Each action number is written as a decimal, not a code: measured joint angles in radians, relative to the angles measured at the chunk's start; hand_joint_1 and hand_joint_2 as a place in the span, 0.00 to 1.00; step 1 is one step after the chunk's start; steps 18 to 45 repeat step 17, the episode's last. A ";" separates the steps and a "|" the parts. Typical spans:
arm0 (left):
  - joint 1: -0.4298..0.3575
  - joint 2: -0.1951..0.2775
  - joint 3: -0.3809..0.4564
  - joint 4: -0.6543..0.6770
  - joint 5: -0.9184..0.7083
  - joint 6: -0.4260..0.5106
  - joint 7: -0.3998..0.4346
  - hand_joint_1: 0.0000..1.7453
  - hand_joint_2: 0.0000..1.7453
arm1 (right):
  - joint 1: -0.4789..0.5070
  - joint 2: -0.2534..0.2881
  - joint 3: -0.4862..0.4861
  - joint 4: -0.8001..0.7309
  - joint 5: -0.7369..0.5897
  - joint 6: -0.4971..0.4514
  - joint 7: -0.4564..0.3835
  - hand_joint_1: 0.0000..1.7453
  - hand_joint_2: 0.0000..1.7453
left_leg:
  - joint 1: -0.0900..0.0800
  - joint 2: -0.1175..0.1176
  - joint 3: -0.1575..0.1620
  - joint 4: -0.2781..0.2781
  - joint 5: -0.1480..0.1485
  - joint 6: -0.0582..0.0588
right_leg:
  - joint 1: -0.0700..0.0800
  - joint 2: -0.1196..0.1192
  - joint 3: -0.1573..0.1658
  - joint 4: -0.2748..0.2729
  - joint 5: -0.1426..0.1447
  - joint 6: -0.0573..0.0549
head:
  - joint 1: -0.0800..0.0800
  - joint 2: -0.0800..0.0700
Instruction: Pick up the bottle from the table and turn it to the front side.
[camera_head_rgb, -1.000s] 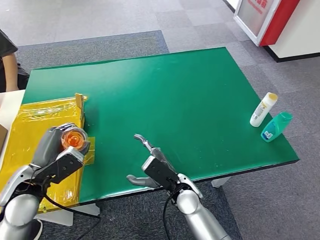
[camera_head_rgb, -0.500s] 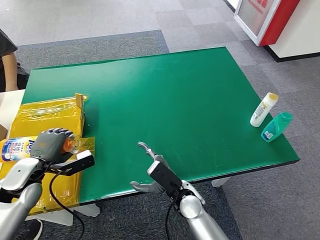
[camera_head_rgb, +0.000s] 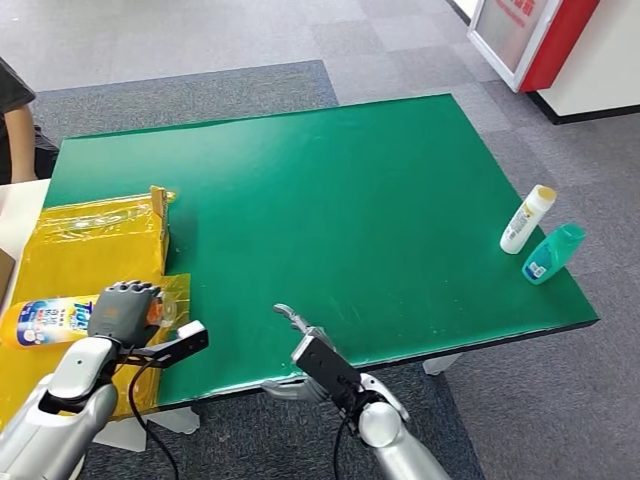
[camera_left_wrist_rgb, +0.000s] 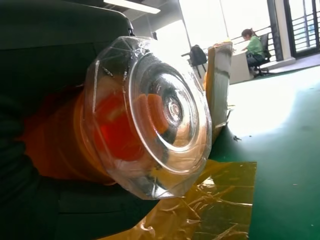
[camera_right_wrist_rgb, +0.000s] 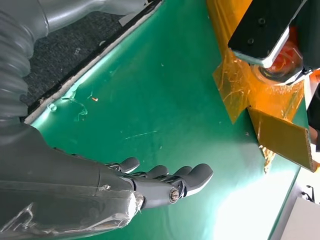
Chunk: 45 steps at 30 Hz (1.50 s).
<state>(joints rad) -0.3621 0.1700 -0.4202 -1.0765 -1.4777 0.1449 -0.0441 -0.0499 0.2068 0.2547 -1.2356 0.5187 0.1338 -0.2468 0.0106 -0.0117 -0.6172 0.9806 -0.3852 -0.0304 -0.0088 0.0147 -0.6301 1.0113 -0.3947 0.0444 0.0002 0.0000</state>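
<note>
Left hand: I see my left hand (camera_head_rgb: 124, 312) wrapped around the neck end of the bottle (camera_head_rgb: 53, 320), fingers closed over it, at the near left corner of the table (camera_head_rgb: 340, 200).
Bottle: it lies roughly level in that grip, over the yellow film-wrapped box (camera_head_rgb: 90, 250). Its blue and white label faces up toward the head camera, and its body points out past the table's left edge.
Bottle cap: from the left wrist I look straight onto the clear cap (camera_left_wrist_rgb: 151, 117), with orange showing through it and the yellow film below.
Right hand: my right hand (camera_head_rgb: 306, 345) holds nothing. Its fingers (camera_right_wrist_rgb: 181, 180) are stretched out and slightly apart, just above the green surface at the table's near edge, around the middle.
Other bottles: a white bottle with a yellow cap (camera_head_rgb: 527, 218) and a teal bottle (camera_head_rgb: 553, 252) stand side by side near the right edge, toward the near right corner, well apart from both hands.
Person: an arm and dark sleeve (camera_head_rgb: 16, 110) show beyond the far left corner.
</note>
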 joint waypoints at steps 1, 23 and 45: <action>-0.001 -0.010 0.008 0.012 -0.016 0.014 0.001 1.00 1.00 | 0.001 0.000 0.002 0.003 0.001 0.000 0.000 0.00 1.00 | 0.000 0.000 0.000 0.000 0.000 0.000 | 0.000 0.000 0.000 0.000 0.000 0.000 | 0.000 0.000; -0.018 -0.123 0.112 0.126 -0.086 0.109 -0.006 0.72 1.00 | 0.001 -0.001 0.023 0.059 0.001 0.002 -0.018 0.00 1.00 | 0.000 0.000 0.000 0.000 0.000 0.000 | 0.000 0.000 0.000 0.000 0.000 0.000 | 0.000 0.000; -0.018 -0.123 0.112 0.126 -0.086 0.109 -0.006 0.72 1.00 | 0.001 -0.001 0.023 0.059 0.001 0.002 -0.018 0.00 1.00 | 0.000 0.000 0.000 0.000 0.000 0.000 | 0.000 0.000 0.000 0.000 0.000 0.000 | 0.000 0.000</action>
